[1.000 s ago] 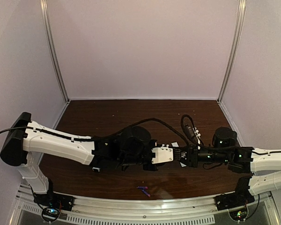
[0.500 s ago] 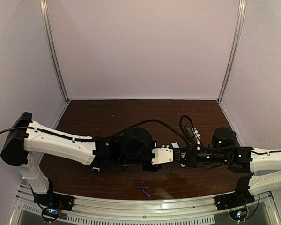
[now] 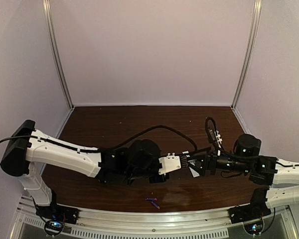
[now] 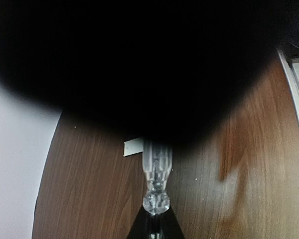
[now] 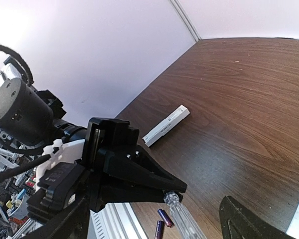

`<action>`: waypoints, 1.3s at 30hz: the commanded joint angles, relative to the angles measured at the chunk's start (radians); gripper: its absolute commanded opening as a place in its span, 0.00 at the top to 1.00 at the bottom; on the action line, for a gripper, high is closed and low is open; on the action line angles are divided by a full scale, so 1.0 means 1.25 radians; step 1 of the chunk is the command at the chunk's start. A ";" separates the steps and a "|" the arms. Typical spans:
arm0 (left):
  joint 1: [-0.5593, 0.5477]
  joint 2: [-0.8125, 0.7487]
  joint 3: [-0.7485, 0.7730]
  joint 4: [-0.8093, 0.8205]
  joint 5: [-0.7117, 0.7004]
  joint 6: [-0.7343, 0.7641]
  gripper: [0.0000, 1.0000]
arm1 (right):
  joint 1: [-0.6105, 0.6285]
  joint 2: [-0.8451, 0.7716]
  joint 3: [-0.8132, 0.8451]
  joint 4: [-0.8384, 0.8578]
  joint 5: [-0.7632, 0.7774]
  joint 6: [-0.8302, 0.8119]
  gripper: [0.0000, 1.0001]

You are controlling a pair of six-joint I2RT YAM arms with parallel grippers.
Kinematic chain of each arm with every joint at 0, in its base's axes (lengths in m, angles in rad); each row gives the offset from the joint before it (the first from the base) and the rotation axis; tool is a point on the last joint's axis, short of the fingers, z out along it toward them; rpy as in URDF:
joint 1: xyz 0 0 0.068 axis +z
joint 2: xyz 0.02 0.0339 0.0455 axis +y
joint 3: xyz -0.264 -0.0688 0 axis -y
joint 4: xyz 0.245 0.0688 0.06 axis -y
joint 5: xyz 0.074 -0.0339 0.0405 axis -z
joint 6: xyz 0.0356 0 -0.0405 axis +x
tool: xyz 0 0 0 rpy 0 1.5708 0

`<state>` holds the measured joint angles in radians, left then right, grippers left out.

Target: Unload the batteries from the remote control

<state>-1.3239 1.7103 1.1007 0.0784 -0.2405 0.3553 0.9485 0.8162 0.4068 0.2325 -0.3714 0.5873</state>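
1. We see the left gripper closed on the clear handle of a screwdriver. Its dark fingers pinch the handle's end, and the tool points out over the middle of the counter.
2. The right gripper is spread wide. In its wrist view the fingers sit at the two bottom corners of the picture with nothing gripped between them. It faces the left gripper across a small gap and touches neither the tool nor any other object.
3. The remote control lies flat on the counter in the middle, partly hidden under the two grippers. No gripper touches it. We cannot tell from these views how its battery bay stands.
4. The batteries lie side by side on the wood close to the near edge, about midway along it. They are out of the remote control and well apart from it.
5. Compared with a second ago, the right arm has drawn back only a little toward the right edge, and the two grippers are still close together. The left gripper has shifted only slightly, and the batteries have not moved.
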 commanded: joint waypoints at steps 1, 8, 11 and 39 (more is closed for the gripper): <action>0.009 -0.031 -0.040 -0.004 -0.050 -0.089 1.00 | 0.005 -0.056 0.002 -0.062 0.126 -0.014 0.07; 0.046 -0.064 -0.095 -0.030 -0.076 -0.233 1.00 | 0.004 -0.115 -0.005 -0.097 0.189 -0.012 0.04; 0.074 -0.073 -0.129 -0.040 -0.092 -0.342 1.00 | 0.005 -0.120 -0.004 -0.100 0.189 -0.010 0.04; 0.183 -0.033 -0.290 -0.121 -0.181 -0.784 0.97 | 0.004 -0.111 -0.003 -0.102 0.186 -0.006 0.01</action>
<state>-1.1007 1.6409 0.7532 -0.0872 -0.4503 -0.5777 0.9489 0.6849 0.4068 0.1192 -0.1551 0.5793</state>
